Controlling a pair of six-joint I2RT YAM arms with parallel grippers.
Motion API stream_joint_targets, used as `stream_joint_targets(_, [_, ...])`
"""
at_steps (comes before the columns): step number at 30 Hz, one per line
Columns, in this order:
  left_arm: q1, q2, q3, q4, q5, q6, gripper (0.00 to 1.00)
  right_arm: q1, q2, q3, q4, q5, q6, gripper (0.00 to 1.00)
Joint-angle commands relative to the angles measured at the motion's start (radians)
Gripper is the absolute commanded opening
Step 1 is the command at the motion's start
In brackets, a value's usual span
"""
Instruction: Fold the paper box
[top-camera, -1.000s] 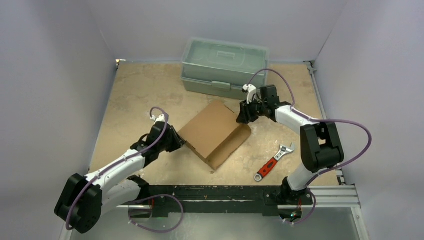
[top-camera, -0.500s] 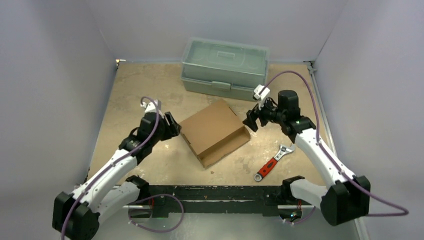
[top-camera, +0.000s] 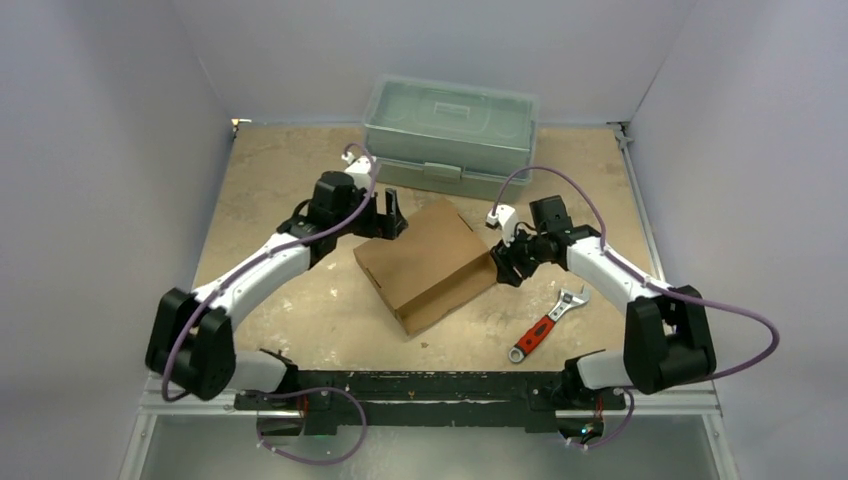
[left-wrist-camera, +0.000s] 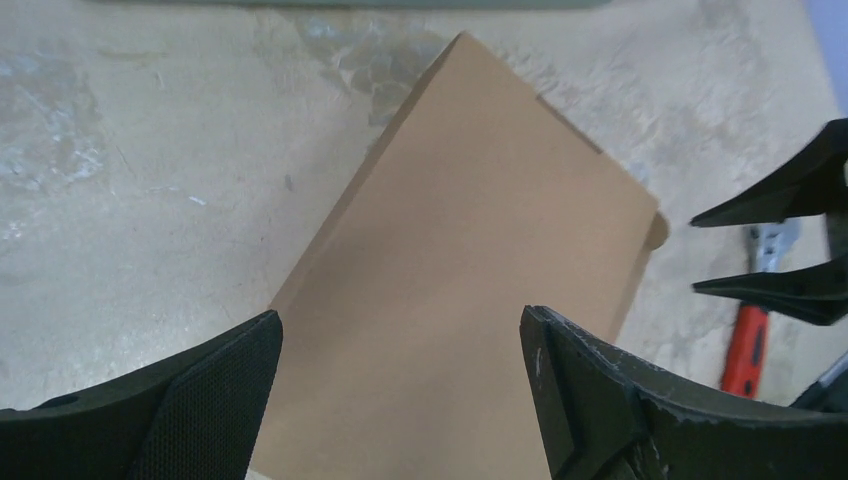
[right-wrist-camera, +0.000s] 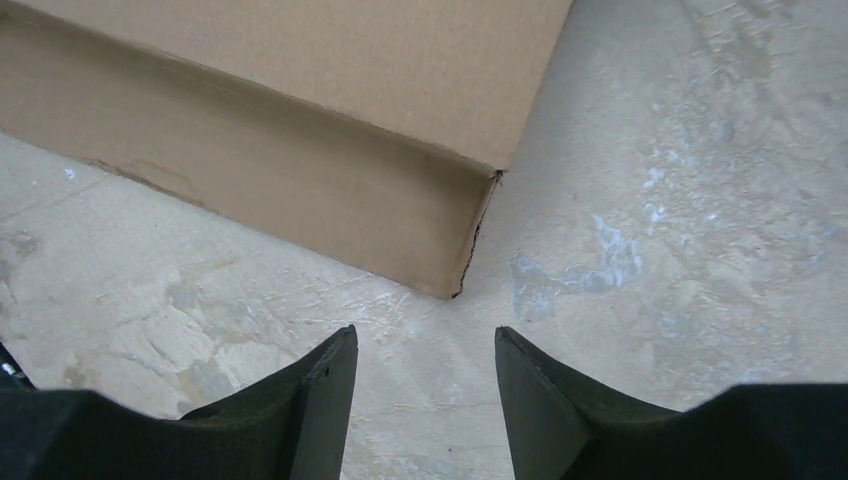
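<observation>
Paper box (top-camera: 428, 265): lies askew at the centre of the top view, flat on the counter (top-camera: 270, 170), just below the grey-green toolbox (top-camera: 450, 135) and between both arms; looks closed, top panel down.
Left tool (left-wrist-camera: 398, 314): spread wide and empty; hangs over the upper-left part of the top panel, apparently clear of it.
Right tool (right-wrist-camera: 425, 332): spread and empty; points at the box's right corner from just beside it, low over the counter.
Corner seam (right-wrist-camera: 472, 245): shows as a thin dark slit in the right wrist view; probably not locked.
Tab (left-wrist-camera: 655, 228): pokes past the box's edge at the right of the left wrist view; likely not fully tucked.
Risk, sliding: likely to skid or spin across the smooth counter under a push from one side only; calls for bracing from the opposite tool.
Risk, spring-back: may reopen at the slit corner if released before the tab seats.
Risk, crushing: may dent the panel if pressed mid-span, over the hollow, instead of near a wall.
Risk, snagging: could pry the wall outward or tear the cardboard if hooked by a fingertip at the slit.
Risk, crowding: could jam against the toolbox if shoved towards the top of the frame; wrench (top-camera: 545, 325) at lower right, well apart from the box, close to the right arm's path.
</observation>
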Motion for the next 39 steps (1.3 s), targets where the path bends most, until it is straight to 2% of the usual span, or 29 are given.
stream_joint_targets(1, [0.012, 0.117, 0.066, 0.085, 0.046, 0.116, 0.88, 0.001, 0.021, 0.04, 0.018, -0.011, 0.038, 0.55])
stream_joint_targets(4, [0.02, 0.188, 0.071, 0.137, 0.048, 0.152, 0.88, 0.001, 0.051, 0.05, 0.06, -0.015, 0.074, 0.51])
stream_joint_targets(11, [0.075, 0.287, 0.073, 0.236, 0.121, 0.181, 0.88, 0.002, 0.121, 0.075, 0.083, 0.002, 0.099, 0.33])
stream_joint_targets(14, [0.093, 0.346, 0.103, 0.239, 0.174, 0.181, 0.88, 0.004, 0.133, 0.077, 0.089, 0.021, 0.109, 0.23])
stream_joint_targets(22, [0.102, 0.481, 0.17, 0.222, 0.331, 0.176, 0.85, 0.023, 0.135, 0.074, 0.112, 0.04, 0.119, 0.09])
stream_joint_targets(26, [0.102, 0.522, 0.188, 0.198, 0.391, 0.176, 0.77, 0.037, 0.123, 0.071, 0.132, 0.063, 0.126, 0.01])
stream_joint_targets(34, [0.093, 0.595, 0.235, 0.138, 0.48, 0.189, 0.56, 0.048, 0.098, 0.067, 0.162, 0.093, 0.149, 0.0])
stream_joint_targets(39, [0.067, 0.609, 0.258, 0.06, 0.471, 0.241, 0.51, 0.051, 0.084, 0.075, 0.175, 0.119, 0.155, 0.0])
